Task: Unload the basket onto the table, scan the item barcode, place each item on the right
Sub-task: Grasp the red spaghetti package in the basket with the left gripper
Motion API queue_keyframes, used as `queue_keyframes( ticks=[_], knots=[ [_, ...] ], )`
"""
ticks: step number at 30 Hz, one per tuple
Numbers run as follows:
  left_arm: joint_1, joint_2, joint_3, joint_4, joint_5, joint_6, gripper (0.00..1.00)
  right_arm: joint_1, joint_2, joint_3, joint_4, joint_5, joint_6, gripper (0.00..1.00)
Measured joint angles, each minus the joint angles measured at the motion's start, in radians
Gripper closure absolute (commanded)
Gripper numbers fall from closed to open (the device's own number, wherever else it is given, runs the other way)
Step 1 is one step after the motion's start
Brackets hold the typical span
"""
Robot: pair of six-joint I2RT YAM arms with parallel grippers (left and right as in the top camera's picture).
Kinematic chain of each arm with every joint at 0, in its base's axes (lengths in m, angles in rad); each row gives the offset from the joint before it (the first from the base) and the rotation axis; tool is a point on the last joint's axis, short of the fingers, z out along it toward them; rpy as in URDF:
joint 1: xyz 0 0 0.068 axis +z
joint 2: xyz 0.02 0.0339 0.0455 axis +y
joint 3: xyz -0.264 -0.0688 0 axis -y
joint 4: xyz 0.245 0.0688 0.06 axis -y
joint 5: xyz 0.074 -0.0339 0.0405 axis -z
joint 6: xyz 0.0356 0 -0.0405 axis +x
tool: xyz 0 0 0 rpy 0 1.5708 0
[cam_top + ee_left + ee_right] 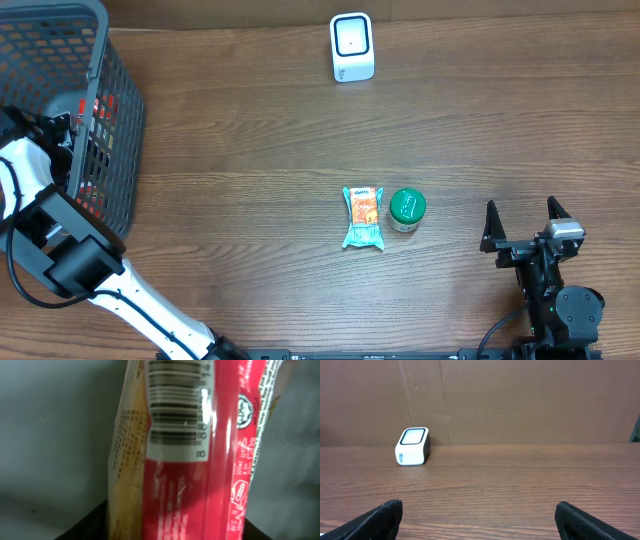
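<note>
A red plastic packet [190, 460] with a white barcode label [175, 405] sits right in front of the left gripper [170, 535], inside a grey plastic basket [60, 30]. Whether this gripper has clamped the packet cannot be told. The right gripper [520, 205] is spread wide and empty. A white box-shaped scanner [352, 47] stands ahead of it to the left. A teal-and-orange snack pouch [364, 217] and a green-lidded jar [407, 208] lie nearer, on its left.

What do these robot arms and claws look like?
The left arm has white links, black joints and a looping black cable. The right arm is black, with a grey block; the right claw has two pointed black fingers.
</note>
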Motion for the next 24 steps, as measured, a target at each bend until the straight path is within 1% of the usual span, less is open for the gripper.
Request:
queue_keyframes(
  ticks=[1,5,7,9,15,19,24],
  knots=[
    [0.000,0.000,0.006,-0.012,-0.002,-0.001,0.56,0.000,0.000,0.000,0.000,0.000,0.000,0.00],
    [-0.003,0.001,0.063,-0.100,-0.018,-0.018,0.70,0.000,0.000,0.000,0.001,0.000,0.000,0.00],
    [-0.003,0.001,0.113,-0.142,-0.024,-0.035,0.80,0.000,0.000,0.000,0.000,0.000,0.000,0.00],
    [-0.003,0.001,0.168,-0.167,-0.031,-0.059,0.87,0.000,0.000,0.000,0.000,0.000,0.000,0.00],
    [-0.003,-0.026,0.353,-0.180,-0.037,-0.121,0.88,0.000,0.000,0.000,0.000,0.000,0.000,0.00],
    [-0.003,-0.109,0.395,-0.183,-0.031,-0.185,0.89,0.000,0.000,0.000,0.000,0.000,0.000,0.00],
    [-0.003,-0.258,0.410,-0.184,0.037,-0.276,0.89,0.000,0.000,0.000,0.001,0.000,0.000,0.00]
  ],
)
